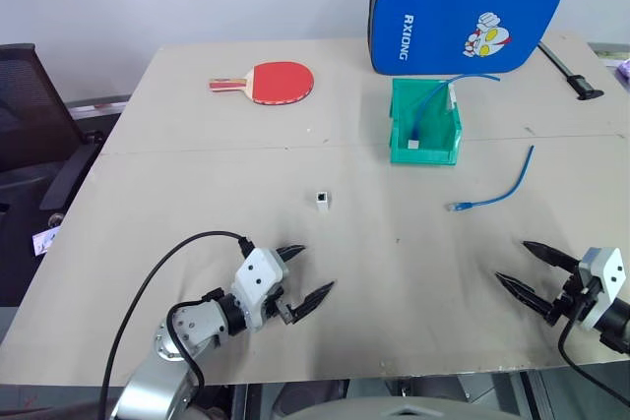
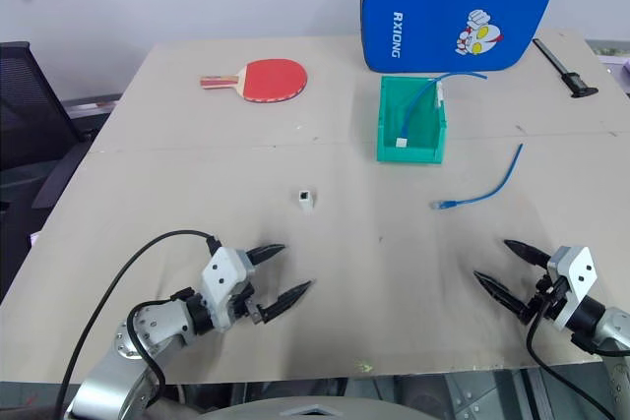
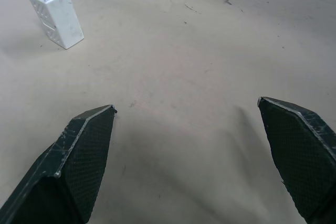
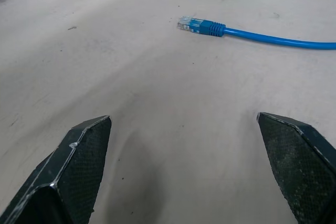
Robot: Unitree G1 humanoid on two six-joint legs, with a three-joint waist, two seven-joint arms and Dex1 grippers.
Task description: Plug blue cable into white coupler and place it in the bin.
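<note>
Both end effectors — left (image 1: 300,273) and right (image 1: 522,268) — hover spread wide and empty over the counter (image 1: 197,194). The white coupler (image 1: 322,200) stands mid-counter; the blue cable (image 1: 497,190) lies apart, near the green bin (image 1: 425,150).

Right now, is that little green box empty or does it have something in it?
Not empty. The green bin already holds a blue cable with a white end block, arching out over its rim.
</note>
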